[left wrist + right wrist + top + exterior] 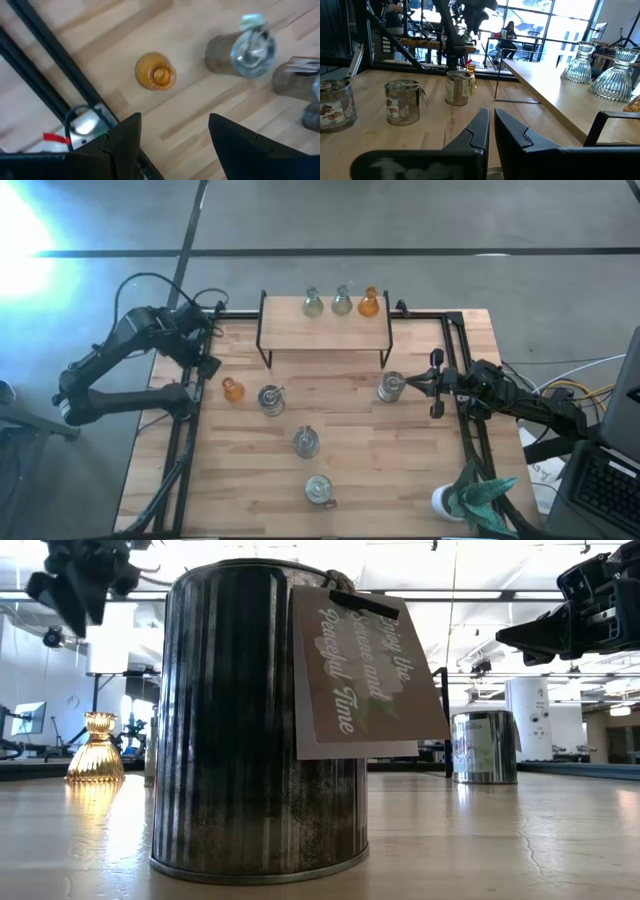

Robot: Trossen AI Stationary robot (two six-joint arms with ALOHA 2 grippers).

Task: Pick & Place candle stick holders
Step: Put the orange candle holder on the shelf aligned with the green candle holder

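Note:
On the raised wooden shelf (325, 330) at the far side stand two pale green bulb holders (313, 303) (342, 302) and an amber one (369, 303). A second amber holder (233, 390) (155, 77) stands on the table at the left, beside a silvery jar (270, 398) (245, 50). More jars stand at the right (391, 387), in the middle (305, 442) and near the front (318, 490) (260, 720). My left gripper (207, 350) (175, 120) hangs open and empty above the table's left edge, short of the amber holder. My right gripper (412, 383) (491, 112) is shut, level, above the right jar.
A black frame (190, 430) runs along the table's left and right edges, and the left gripper is over it. A teal spiky object on a white base (470, 495) stands at the near right corner. The shelf rests on thin black legs (262, 345).

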